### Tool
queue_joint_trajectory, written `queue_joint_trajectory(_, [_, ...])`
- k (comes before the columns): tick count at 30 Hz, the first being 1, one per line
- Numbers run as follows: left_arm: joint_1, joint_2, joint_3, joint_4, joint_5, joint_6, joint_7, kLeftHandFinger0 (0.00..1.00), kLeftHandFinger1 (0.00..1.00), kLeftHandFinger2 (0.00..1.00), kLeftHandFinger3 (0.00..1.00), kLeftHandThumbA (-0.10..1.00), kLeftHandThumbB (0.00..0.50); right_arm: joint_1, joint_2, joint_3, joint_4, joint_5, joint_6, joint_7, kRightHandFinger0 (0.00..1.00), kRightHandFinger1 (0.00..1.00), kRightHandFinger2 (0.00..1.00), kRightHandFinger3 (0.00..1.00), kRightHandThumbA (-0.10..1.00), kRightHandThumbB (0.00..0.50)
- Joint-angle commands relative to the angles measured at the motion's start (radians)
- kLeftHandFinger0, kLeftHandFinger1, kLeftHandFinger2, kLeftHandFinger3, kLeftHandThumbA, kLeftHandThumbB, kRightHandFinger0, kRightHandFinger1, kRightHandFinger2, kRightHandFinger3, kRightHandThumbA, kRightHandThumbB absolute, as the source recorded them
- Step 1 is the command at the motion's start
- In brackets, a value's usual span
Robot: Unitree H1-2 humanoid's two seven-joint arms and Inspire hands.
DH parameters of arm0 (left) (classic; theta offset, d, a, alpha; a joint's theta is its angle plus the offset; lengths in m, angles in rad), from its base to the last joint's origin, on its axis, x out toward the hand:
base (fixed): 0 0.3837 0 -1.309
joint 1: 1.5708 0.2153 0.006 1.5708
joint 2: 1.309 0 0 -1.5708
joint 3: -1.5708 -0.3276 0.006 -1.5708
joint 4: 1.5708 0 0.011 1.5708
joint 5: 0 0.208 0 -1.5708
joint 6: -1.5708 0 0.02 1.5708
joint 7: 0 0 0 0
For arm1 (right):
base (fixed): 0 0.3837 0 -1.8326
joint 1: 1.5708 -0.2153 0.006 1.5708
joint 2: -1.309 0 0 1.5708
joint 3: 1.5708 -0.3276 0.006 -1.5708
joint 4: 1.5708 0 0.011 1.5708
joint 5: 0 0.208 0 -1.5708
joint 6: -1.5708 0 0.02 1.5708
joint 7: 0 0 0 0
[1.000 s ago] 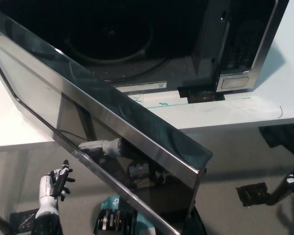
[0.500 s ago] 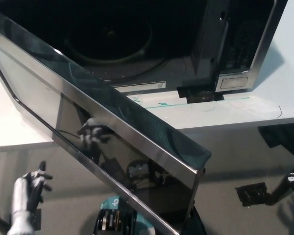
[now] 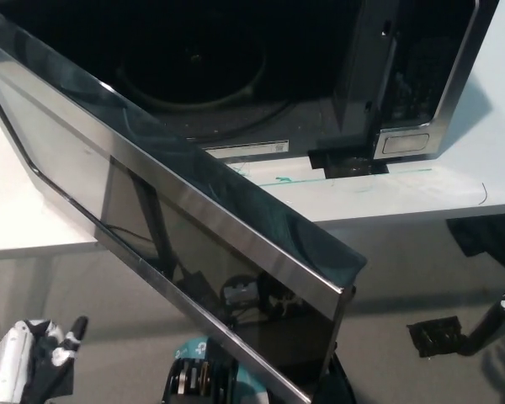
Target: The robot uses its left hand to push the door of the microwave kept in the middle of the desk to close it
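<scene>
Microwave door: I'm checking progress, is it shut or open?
Open. The door swings out over the desk edge, and the dark cavity with its turntable is exposed.

White desk (image 3: 488, 160): bears the microwave (image 3: 404, 76) directly, cavity open, turntable ring visible inside. Its door (image 3: 194, 227) swings out past the desk's front edge (over grey floor (image 3: 404, 269)). Teal marks on the desk before the microwave.

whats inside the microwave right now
Inside the microwave, only a round turntable shows on the dark floor, nothing visibly on it. The open door covers the cavity's left part, so that stays unseen.
</scene>
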Motion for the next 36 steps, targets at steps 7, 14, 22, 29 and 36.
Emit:
queue_joint_trajectory(7, [-0.170, 0.055, -0.049, -0.310, 0.155, -0.134, -0.108, 0.00, 0.03, 0.31, 0.35, 0.88, 0.000, -0.024, -0.025, -0.001, -0.040, 0.005, -0.003, -0.019, 0.97, 0.92, 0.97, 0.97, 0.40, 0.099])
queue_joint_trajectory(14, [-0.266, 0.061, -0.060, -0.308, 0.289, -0.196, -0.104, 0.00, 0.06, 0.38, 0.40, 1.00, 0.000, -0.025, -0.031, -0.006, -0.013, 0.018, -0.035, 0.000, 0.90, 0.87, 0.89, 0.89, 0.35, 0.098])
queue_joint_trajectory(22, [-0.380, 0.082, -0.075, -0.378, 0.341, -0.209, -0.175, 0.00, 0.00, 0.17, 0.19, 0.97, 0.017, -0.012, -0.034, 0.014, -0.011, -0.008, -0.042, -0.012, 0.94, 0.90, 0.92, 0.90, 0.37, 0.090])
queue_joint_trajectory(29, [-0.453, 0.082, -0.095, -0.292, 0.345, -0.249, -0.183, 0.00, 0.00, 0.17, 0.16, 0.91, 0.003, -0.017, -0.040, 0.012, -0.003, 0.001, -0.042, -0.007, 0.93, 0.88, 0.89, 0.89, 0.35, 0.096])
queue_joint_trajectory(36, [-0.531, 0.103, -0.108, -0.190, 0.385, -0.260, -0.155, 0.00, 0.00, 0.16, 0.15, 0.84, 0.000, -0.002, -0.031, 0.003, -0.015, 0.013, -0.039, -0.012, 0.85, 0.82, 0.85, 0.87, 0.33, 0.095])
